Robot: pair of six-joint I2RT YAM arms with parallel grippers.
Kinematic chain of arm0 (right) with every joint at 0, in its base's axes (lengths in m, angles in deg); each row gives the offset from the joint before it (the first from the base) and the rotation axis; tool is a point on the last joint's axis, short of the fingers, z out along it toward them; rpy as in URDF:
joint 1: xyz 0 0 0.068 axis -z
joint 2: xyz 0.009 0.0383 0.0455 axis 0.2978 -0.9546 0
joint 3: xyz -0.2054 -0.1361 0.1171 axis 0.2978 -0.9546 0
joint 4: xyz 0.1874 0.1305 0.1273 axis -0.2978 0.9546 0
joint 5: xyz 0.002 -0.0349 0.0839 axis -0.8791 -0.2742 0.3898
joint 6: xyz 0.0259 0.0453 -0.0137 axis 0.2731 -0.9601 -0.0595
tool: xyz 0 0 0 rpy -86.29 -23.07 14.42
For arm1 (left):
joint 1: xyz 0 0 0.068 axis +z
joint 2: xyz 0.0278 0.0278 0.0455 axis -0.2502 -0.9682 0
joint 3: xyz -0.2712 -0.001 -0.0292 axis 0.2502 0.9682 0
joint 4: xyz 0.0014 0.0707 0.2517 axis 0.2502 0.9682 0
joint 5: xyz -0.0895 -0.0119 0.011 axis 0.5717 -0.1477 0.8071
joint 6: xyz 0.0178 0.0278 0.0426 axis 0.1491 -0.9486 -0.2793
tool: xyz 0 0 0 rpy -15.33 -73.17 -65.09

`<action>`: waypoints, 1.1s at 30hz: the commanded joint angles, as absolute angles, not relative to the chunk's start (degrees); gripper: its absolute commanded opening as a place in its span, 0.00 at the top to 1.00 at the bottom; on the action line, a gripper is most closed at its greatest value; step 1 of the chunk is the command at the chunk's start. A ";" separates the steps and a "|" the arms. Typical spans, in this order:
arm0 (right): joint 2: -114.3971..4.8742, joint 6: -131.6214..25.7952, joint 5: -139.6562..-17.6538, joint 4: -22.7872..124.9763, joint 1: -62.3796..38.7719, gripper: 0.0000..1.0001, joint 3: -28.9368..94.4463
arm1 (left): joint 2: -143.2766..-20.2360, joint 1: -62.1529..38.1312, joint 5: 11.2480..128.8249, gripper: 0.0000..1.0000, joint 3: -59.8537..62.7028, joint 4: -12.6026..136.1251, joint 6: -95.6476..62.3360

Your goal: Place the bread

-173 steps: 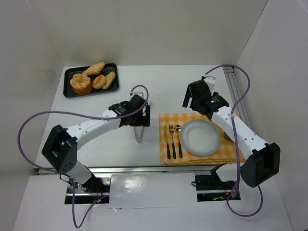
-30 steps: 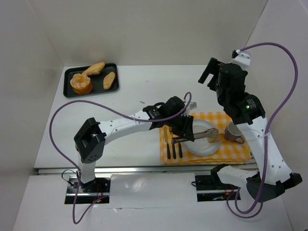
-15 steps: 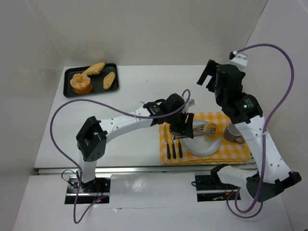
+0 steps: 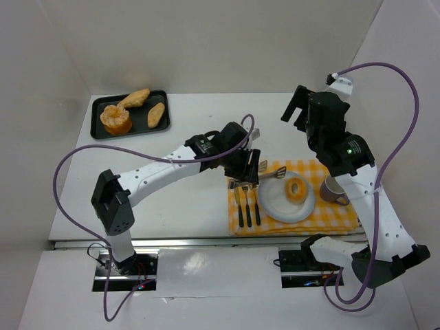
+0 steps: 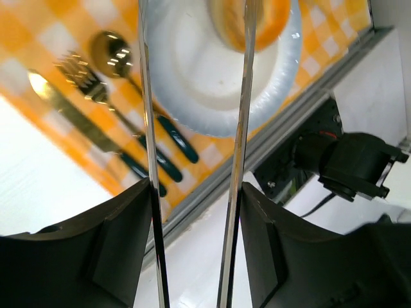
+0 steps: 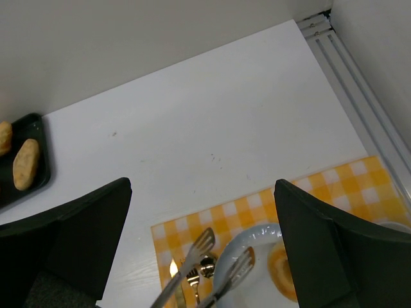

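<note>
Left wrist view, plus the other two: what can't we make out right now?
- Left wrist: the ring-shaped golden bread is cut off by the top edge and crossed by an arm of the metal tongs, so its hole is unseen.
- Right wrist: the bread and round white plate are cut by the bottom edge, the black tray by the left edge.
- Top external: the tongs are partly hidden under the left pincer fingers.

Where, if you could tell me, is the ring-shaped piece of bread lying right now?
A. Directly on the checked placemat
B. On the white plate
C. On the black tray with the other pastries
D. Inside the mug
B: the ring-shaped bread lies on the white plate, with the tips of the tongs off to its side in the top view.
</note>
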State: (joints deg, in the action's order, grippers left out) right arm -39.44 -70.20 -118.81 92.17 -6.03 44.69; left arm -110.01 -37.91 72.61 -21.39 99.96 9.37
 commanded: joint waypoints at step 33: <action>-39.15 -69.74 -117.94 91.46 -5.79 0.01 43.34 | -115.77 9.38 54.57 0.32 -34.95 109.83 -2.48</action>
State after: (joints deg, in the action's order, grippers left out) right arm -39.39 -70.20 -117.47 92.10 -6.03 43.66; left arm -114.73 8.20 57.02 -31.94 109.08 -1.12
